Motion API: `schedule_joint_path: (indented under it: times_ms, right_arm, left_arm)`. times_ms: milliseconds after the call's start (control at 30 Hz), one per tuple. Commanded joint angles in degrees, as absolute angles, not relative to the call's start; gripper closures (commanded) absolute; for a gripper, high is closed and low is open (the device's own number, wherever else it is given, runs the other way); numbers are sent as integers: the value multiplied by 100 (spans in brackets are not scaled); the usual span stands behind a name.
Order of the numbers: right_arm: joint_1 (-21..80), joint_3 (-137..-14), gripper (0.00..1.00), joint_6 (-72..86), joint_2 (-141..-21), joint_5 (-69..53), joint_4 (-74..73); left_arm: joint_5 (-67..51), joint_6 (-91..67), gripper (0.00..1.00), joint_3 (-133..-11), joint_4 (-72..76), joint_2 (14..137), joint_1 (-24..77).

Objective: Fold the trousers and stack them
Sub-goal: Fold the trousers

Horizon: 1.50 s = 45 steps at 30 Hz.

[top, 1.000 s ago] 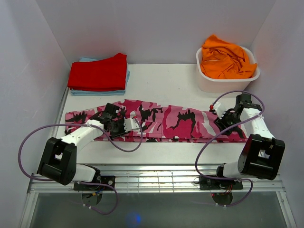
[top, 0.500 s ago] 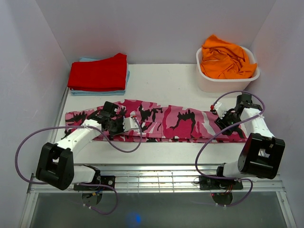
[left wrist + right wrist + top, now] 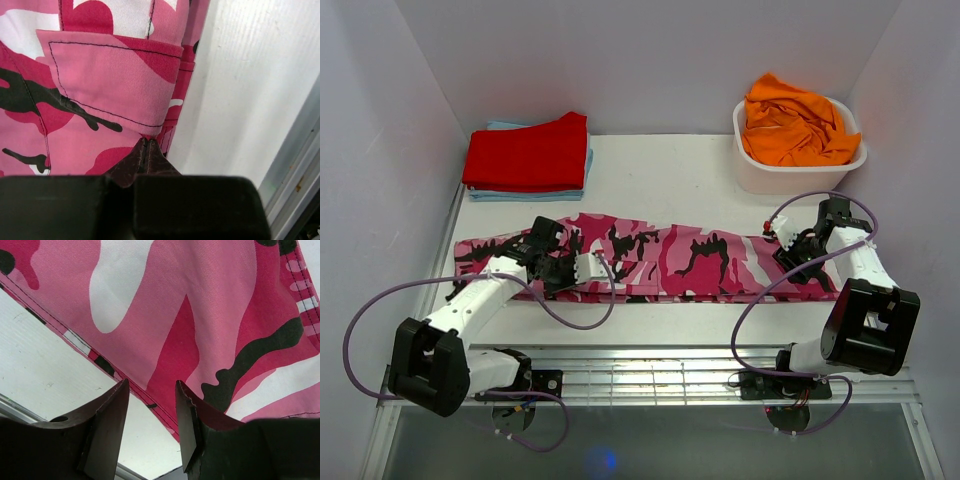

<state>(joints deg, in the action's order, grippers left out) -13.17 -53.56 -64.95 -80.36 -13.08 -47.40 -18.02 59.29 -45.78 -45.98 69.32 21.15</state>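
Left claw [image 3: 146,148] is closed, its tips meeting at the near edge of the trousers [image 3: 670,255]; whether cloth is caught between them cannot be told. Right claw [image 3: 151,390] stands open over the cloth's edge, a gap only its wrist view shows. From above, the trousers lie flat along the counter's [image 3: 660,170] near edge, spanning left to right; both claws' tips are too small to read there.
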Motion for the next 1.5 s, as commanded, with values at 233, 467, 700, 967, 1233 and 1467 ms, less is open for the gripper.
schedule_joint_path:
  times_ms: [233, 467, 700, 967, 1233, 1467]
  right_arm:
    - [-1354, -5379, 52, -6460, -8103, -1274, -4588]
    - [-1354, -5563, 51, -6083, -8384, -1423, -4430]
    - [-1301, -5345, 50, -5678, -8762, -1409, -4019]
    - [-1748, -4975, 50, -5756, -9413, -686, -3594]
    - [-1802, -4808, 40, -6117, -8878, -1353, -4341]
    - [-1749, -5220, 32, -5933, -8605, -1661, -4720]
  left_arm:
    - [-1810, 5994, 100, -3851, -4510, 7610, 2118]
    - [-1775, 5906, 100, -3849, -3999, 8472, 2118]
    - [-1881, 5248, 56, -4498, -3885, 8078, 2109]
    - [-2241, 3228, 2, -5686, -3797, 7330, 1013]
    - [-3075, 1988, 2, -6178, -3578, 8322, 439]
    - [-3675, 995, 14, -6794, -2823, 9684, 457]
